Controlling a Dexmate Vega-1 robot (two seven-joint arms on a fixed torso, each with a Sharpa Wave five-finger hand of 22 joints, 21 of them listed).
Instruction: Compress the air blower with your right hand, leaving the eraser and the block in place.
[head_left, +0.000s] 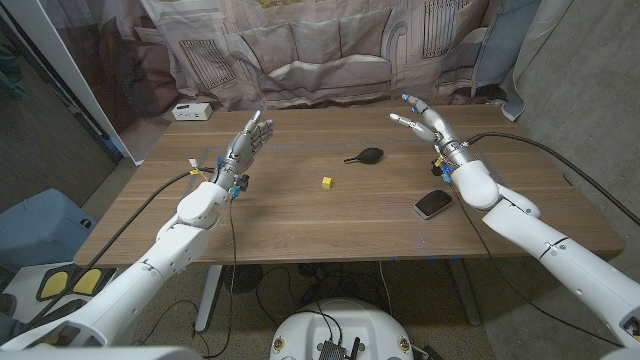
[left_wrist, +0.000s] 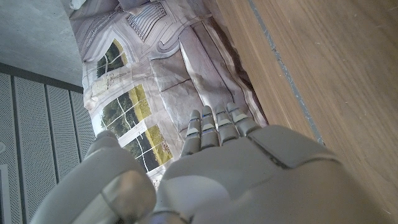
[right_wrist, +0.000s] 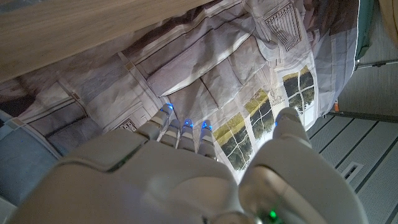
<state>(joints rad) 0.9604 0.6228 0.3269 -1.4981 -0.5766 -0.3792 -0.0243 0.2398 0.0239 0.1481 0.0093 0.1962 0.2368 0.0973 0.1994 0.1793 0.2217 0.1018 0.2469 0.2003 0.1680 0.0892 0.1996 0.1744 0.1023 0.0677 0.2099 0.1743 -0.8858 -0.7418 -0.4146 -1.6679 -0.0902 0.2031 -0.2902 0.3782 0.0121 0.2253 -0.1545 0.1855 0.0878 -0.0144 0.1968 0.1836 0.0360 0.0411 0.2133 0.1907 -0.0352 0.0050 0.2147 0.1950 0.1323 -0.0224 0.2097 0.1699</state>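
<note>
A black air blower (head_left: 367, 155) lies on the wooden table (head_left: 300, 215) at the middle back, its nozzle pointing left. A small yellow block (head_left: 326, 182) sits nearer the front, left of the blower. A black eraser (head_left: 433, 204) lies at the right, close to my right forearm. My right hand (head_left: 424, 120) is raised over the table's back right, right of the blower, fingers spread and holding nothing; its palm (right_wrist: 186, 180) faces the wrist camera. My left hand (head_left: 247, 143) is raised at the left, fingers extended, empty, also seen from the palm side.
A white box (head_left: 191, 111) stands at the table's back left corner. A printed curtain (head_left: 300, 50) hangs behind the table. Cables run along both forearms.
</note>
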